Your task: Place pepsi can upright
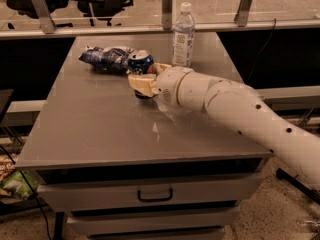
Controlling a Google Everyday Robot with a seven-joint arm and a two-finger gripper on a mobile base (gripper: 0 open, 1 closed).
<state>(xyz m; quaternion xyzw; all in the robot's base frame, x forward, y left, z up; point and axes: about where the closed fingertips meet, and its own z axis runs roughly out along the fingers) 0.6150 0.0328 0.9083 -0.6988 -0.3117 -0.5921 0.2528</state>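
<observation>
The pepsi can (pixel 140 64) is dark blue with its silver top showing. It is held about upright just above the grey table (pixel 100 129), right next to the snack bag. My gripper (pixel 149 77) reaches in from the right on a white arm. Its tan fingers (pixel 142 82) are closed around the can's lower body and hide most of it. The can's base seems to be a little above the tabletop.
A dark blue and white snack bag (pixel 104 58) lies just left of the can. A clear water bottle (pixel 183 36) with a white cap stands behind the gripper, near the far edge. Drawers (pixel 155 194) sit below the table's front edge.
</observation>
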